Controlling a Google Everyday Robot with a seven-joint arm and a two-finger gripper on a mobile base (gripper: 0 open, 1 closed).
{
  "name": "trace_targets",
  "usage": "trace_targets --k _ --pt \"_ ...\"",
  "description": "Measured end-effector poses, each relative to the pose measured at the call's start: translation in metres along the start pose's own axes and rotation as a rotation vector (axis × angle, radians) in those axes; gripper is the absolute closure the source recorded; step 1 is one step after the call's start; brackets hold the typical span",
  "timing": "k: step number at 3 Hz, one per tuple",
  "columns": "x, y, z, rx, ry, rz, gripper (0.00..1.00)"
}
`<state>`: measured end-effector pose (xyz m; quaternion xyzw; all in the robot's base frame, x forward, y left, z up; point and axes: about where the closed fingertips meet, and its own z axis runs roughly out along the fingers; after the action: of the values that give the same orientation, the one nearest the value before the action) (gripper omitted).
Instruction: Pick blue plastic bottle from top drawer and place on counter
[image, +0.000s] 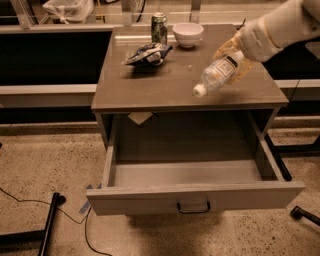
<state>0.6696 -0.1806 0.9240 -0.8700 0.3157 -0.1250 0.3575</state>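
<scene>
**A:** So, nearest to the camera, how did the top drawer (195, 197) look?

**B:** It stood pulled out toward 6 o'clock from the cabinet, and I saw no object inside it. I judged that the picking part was done.

**A:** And the blue plastic bottle (218, 75)?

**B:** It was in the gripper (234, 60), whose yellowish fingers were closed around its body. It hung tilted over the counter (165, 85), at about 3 o'clock from the middle, with the white cap pointing to 8 o'clock. It seemed not to rest on the surface.

**A:** What was left, then?

**B:** Only to lower it and let it go, I think. Farther back, a crumpled bag (148, 53) lay at 11 o'clock. A green can (159, 27) and a white bowl (188, 34) stood at 12 and 1 o'clock, well apart from the bottle.
</scene>
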Motion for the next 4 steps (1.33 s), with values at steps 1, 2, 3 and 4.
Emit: trace_targets --k 1,2,3,4 --pt "0.024 -0.013 0.054 -0.108 -0.025 0.06 1.0" --pt "0.033 -0.016 0.093 -0.157 -0.072 0.089 0.81" --pt "0.037 -0.019 0.094 -0.149 -0.068 0.088 0.58" --pt "0.037 -0.019 0.099 -0.148 -0.071 0.088 0.35"
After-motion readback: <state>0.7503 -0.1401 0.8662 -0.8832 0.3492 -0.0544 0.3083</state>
